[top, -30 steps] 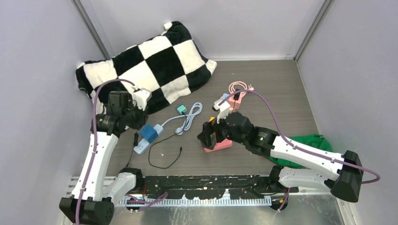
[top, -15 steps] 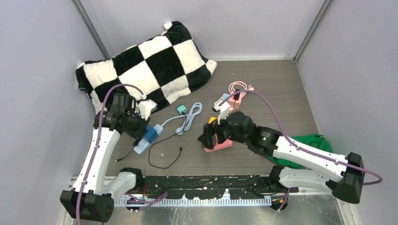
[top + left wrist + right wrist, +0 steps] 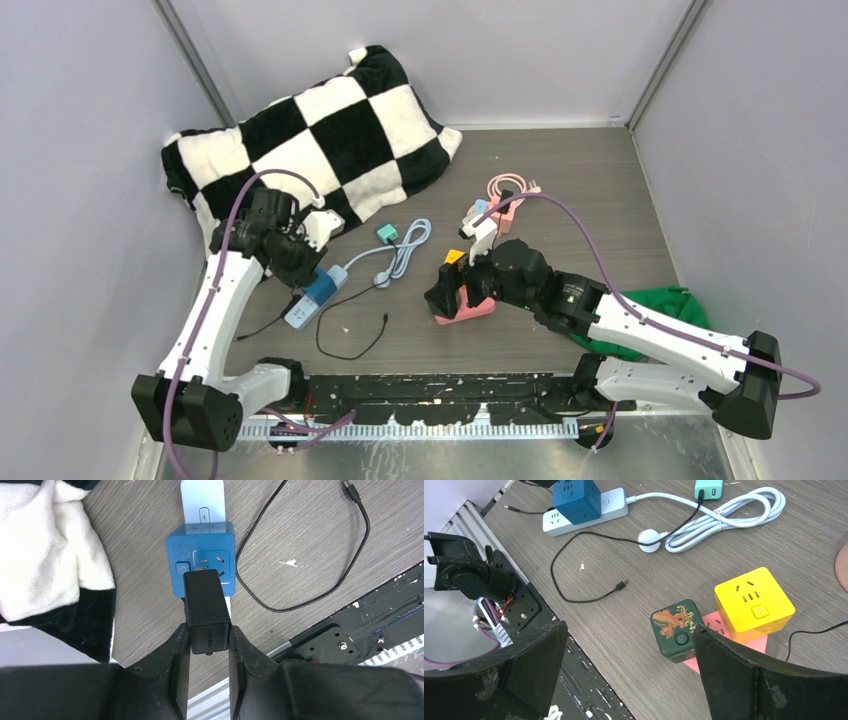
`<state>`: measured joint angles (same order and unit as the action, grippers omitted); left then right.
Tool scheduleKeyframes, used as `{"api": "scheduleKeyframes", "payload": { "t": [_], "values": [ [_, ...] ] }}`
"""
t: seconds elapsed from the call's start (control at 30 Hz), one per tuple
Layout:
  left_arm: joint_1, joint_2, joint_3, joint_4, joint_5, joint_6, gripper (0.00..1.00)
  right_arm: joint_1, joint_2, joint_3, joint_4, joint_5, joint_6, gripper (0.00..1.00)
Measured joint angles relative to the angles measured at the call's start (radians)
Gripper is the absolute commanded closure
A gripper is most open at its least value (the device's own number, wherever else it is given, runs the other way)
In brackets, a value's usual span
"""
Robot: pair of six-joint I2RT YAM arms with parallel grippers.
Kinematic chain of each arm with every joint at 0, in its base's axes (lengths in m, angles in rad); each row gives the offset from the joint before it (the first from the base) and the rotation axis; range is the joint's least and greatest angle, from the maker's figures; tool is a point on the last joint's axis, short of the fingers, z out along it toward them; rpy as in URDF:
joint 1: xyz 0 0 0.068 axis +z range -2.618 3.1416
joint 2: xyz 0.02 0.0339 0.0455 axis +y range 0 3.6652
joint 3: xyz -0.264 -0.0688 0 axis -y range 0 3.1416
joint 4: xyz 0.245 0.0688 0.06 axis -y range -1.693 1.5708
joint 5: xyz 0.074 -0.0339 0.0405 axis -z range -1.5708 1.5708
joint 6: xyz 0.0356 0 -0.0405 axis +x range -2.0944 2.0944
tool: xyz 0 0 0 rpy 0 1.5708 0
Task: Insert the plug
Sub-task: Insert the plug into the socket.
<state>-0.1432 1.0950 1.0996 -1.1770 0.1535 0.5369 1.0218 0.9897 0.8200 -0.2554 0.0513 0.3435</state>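
Note:
A black plug (image 3: 206,607) is pinched between the fingers of my left gripper (image 3: 209,641), which is shut on it. Its front end hovers just above the socket face of a blue cube socket (image 3: 210,537) mounted on a white power strip (image 3: 202,500). The prongs are not yet in. In the top view the left gripper (image 3: 300,262) hovers over the blue cube (image 3: 322,287). My right gripper (image 3: 628,630) stands wide open and holds nothing, over a dark green cube (image 3: 675,629) and a yellow cube (image 3: 753,605) on a pink strip (image 3: 764,644).
A checkered pillow (image 3: 320,140) lies close behind the left arm. A loose black USB cable (image 3: 350,335), a coiled white cord (image 3: 405,250) and a teal charger (image 3: 386,233) lie mid-table. A pink socket with a coiled cable (image 3: 505,195) sits further back, and a green cloth (image 3: 650,300) at the right.
The left arm has turned and come down, carrying the plug to just above the blue cube. The right arm has shifted only slightly, still open.

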Motion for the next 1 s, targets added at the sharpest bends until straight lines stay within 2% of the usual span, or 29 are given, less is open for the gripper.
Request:
{"api": "scheduleKeyframes", "payload": {
  "t": [0.23, 1.0],
  "values": [
    [-0.001, 0.097, 0.021, 0.005, -0.017, 0.026, 1.00, 0.000, -0.011, -0.012, 0.002, 0.017, 0.007, 0.00],
    [-0.065, 0.167, 0.071, -0.037, -0.041, 0.043, 1.00, 0.000, -0.052, -0.063, 0.014, 0.079, 0.014, 0.00]
  ]
}}
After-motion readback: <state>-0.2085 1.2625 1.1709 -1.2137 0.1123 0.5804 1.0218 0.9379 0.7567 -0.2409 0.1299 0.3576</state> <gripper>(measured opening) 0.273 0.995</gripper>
